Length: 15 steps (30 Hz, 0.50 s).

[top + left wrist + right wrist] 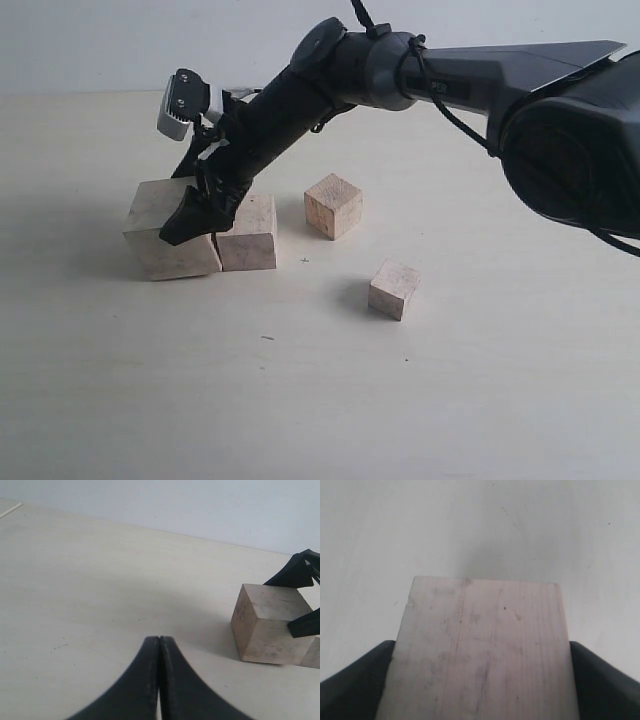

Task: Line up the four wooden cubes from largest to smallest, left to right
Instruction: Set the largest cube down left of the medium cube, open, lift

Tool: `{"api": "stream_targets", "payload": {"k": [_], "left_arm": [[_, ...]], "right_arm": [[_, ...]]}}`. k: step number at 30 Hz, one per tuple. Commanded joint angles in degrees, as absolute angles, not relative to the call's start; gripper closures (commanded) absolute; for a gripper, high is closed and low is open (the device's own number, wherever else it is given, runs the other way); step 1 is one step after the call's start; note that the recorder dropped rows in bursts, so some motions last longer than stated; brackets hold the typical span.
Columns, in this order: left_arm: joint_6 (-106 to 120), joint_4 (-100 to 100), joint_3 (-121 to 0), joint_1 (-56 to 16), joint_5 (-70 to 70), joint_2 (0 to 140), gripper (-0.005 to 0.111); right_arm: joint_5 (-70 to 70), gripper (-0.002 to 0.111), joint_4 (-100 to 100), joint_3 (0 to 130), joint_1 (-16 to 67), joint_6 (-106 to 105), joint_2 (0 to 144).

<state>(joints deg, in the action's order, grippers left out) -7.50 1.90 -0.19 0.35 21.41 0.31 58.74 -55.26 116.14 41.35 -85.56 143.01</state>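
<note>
Four pale wooden cubes sit on the table. The largest cube (160, 240) is far left, and the second largest (250, 238) touches its right side. The third cube (333, 205) stands apart, further right. The smallest cube (394, 288) lies nearer the front. My right gripper (197, 212) reaches across and is shut on the largest cube (480, 650), with one dark finger (355, 680) on each side. The left wrist view shows that cube (265, 625) off to one side. My left gripper (159, 640) is shut and empty over bare table; the exterior view does not show it.
The right arm (330, 80) stretches diagonally over the back of the table from the right. A pale wall (120, 40) stands behind the table's far edge. Bare tabletop (300, 400) lies in front of the cubes.
</note>
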Motion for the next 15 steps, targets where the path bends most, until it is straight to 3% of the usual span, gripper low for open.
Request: {"api": "stream_targets", "payload": {"k": [1, 11, 14, 15], "left_arm": [[-7.5, 2.1, 0.0, -0.13, 21.32, 0.0, 0.107], [-7.5, 2.1, 0.0, -0.13, 21.32, 0.0, 0.107], [-7.5, 2.1, 0.0, -0.13, 21.32, 0.0, 0.107], [-7.5, 2.1, 0.0, -0.13, 21.32, 0.0, 0.107]], "right_arm": [[60.52, 0.108, -55.07, 116.89, 41.25, -81.69, 141.94], [61.29, 0.108, -52.89, 116.89, 41.25, -80.41, 141.94], [61.63, 0.093, -52.81, 116.89, 41.25, -80.77, 141.94], [61.61, 0.08, -52.81, 116.89, 41.25, -80.92, 141.94]]}}
